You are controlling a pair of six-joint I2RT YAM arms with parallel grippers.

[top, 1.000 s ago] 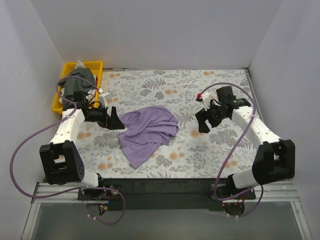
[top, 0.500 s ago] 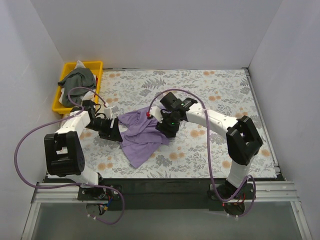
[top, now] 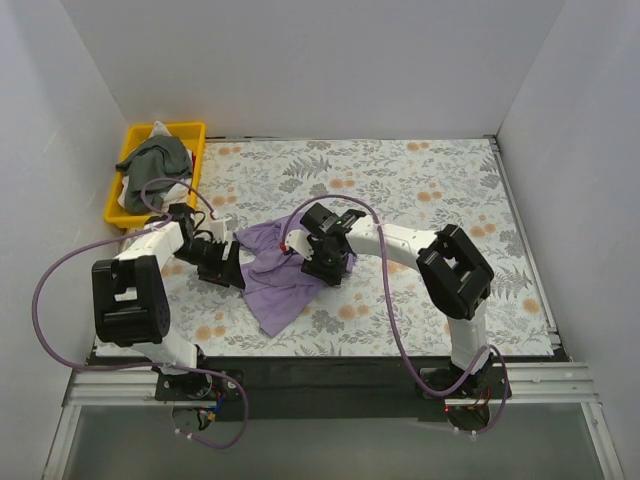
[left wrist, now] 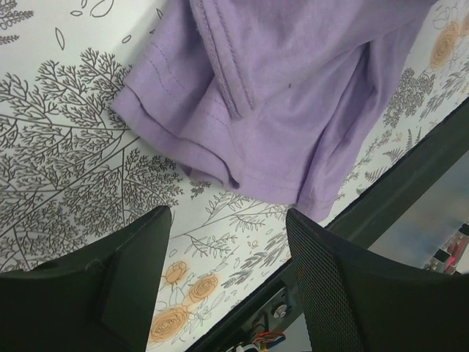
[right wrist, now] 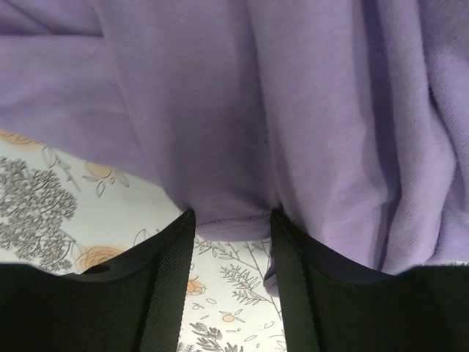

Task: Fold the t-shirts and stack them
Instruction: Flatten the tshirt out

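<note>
The left end effector is standing with its fingers apart, and only bare tabletop is showing in the gap between them. It is hovering low, pointing at the left edge of the purple shirt, whose stitched hem is lying just beyond the fingertips. From above, this end effector is sitting just beside the shirt's left side, with its arm reaching in from the left.

The right end effector is pressing down over the shirt's right part. Its fingers are standing a little apart, and a fold of the cloth's edge is filling the gap at the tips; I cannot tell whether they are pinching it or only straddling it. Its arm is stretching across from the right side to the middle of the tabletop.

The purple shirt is lying crumpled left of the tabletop's centre, one corner trailing toward the near edge. The grey shirt is lying bunched in the tray, which is sitting at the far left corner, well apart from both end effectors.
</note>
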